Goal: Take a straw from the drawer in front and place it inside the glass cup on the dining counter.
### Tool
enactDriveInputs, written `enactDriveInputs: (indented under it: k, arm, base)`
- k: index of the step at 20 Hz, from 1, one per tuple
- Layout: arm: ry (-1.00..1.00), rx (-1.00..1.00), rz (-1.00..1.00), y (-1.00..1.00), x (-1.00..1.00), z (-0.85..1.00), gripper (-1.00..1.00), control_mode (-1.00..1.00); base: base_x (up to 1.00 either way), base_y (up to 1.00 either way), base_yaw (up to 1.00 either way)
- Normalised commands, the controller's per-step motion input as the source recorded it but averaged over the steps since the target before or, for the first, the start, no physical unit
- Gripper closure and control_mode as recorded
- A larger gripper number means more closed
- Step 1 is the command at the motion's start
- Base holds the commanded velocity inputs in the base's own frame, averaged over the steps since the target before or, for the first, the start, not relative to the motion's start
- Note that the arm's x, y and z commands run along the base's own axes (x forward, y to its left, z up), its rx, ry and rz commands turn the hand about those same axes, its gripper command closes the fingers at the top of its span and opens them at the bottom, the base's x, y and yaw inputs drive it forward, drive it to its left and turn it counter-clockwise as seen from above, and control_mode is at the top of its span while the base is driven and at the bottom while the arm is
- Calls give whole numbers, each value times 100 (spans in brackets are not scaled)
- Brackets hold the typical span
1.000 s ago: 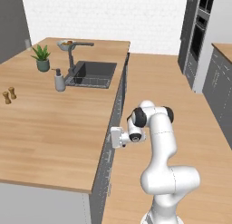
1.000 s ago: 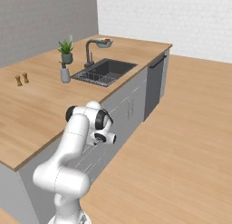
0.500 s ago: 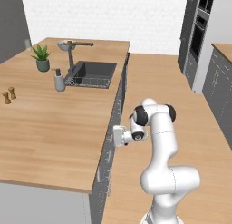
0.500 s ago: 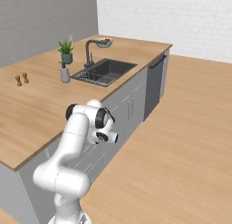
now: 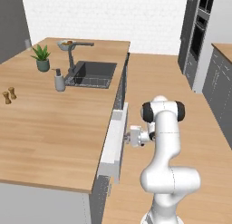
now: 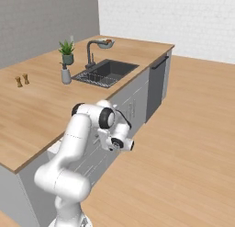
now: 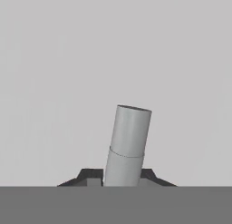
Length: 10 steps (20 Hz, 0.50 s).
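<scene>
The drawer (image 5: 114, 146) stands a little way out of the dining counter (image 5: 54, 128), its light-grey front panel (image 7: 68, 82) close before the hand. A grey cylindrical handle (image 7: 129, 137) juts from that panel. My gripper (image 7: 121, 175) is shut on the handle, with a dark fingertip close on each side of it. From the left base the gripper (image 5: 128, 138) reaches sideways to the drawer front; from the right base it (image 6: 112, 145) sits low against the cabinet side, past the drawer's pale top (image 6: 54, 150). The straw is hidden in the drawer. The glass cup is out of view.
On the counter are a sink (image 5: 93, 73) with a faucet (image 5: 72, 55), a soap bottle (image 5: 59, 80), a potted plant (image 5: 42, 57), two small shakers (image 5: 9, 95) and a fruit bowl (image 5: 67, 45). Tall oven cabinets (image 5: 199, 28) stand far right, with wooden floor (image 6: 183, 143) beside the arm.
The jaws have gone from wide open to shut on the drawer handle. The hand has shifted slightly away from the counter, and the drawer front has come out with it.
</scene>
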Motion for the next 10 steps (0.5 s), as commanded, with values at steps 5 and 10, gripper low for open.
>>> enactDriveInputs:
  k: [5, 10]
  arm:
    - [4, 0, -7, -100, -25, 7, 100, -100]
    - [12, 0, -8, -100, -6, 16, 100, -100]
  base:
    - [0, 0, 0]
    - [0, 0, 0]
